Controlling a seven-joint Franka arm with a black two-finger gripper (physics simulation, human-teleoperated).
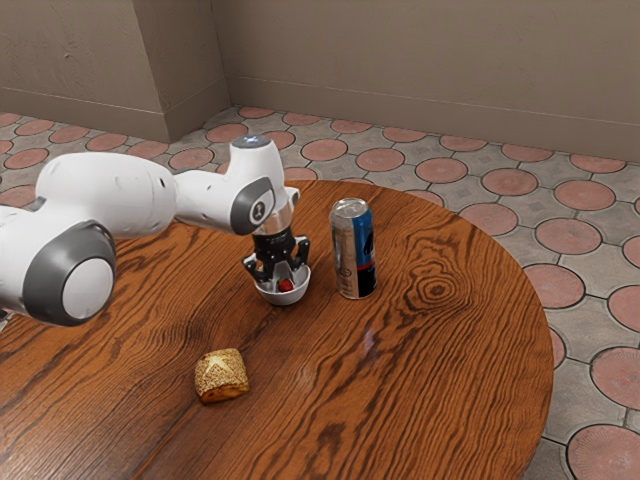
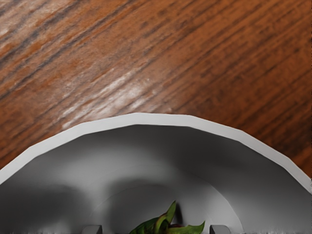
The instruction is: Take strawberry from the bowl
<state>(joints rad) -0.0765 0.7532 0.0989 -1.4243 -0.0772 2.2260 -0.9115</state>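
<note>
**Jaws apart about the strawberry [image 1: 286, 286] in the bowl [image 1: 283, 297]**

The white arm [image 1: 110, 190] comes in from the exterior view's left, and its black gripper [image 1: 284, 277] points down into the bowl. The jaws stand apart, one to each side of the strawberry, and are not clamped on it. The strawberry sits inside the white bowl, its red flesh visible between the jaws in the exterior view. In the wrist view its green leaves [image 2: 168, 223] rise between the two tips, with the bowl's pale rim curving around beyond them and shadows lying across the grey inside.

The bowl rests upright on the tabletop [image 1: 430, 370], a round, brown wooden one with strong dark grain. Just beside the bowl, toward the exterior view's right, a tall can [image 1: 352, 250] stands upright, silvery on one side and blue with some red on the other. A golden-brown bread roll [image 1: 221, 374] lies well apart from the can, nearer the exterior camera than the bowl. Beyond the tabletop is a floor [image 1: 600, 376] of round reddish tiles set in grey, and behind that a plain brownish wall [image 1: 420, 70].
</note>
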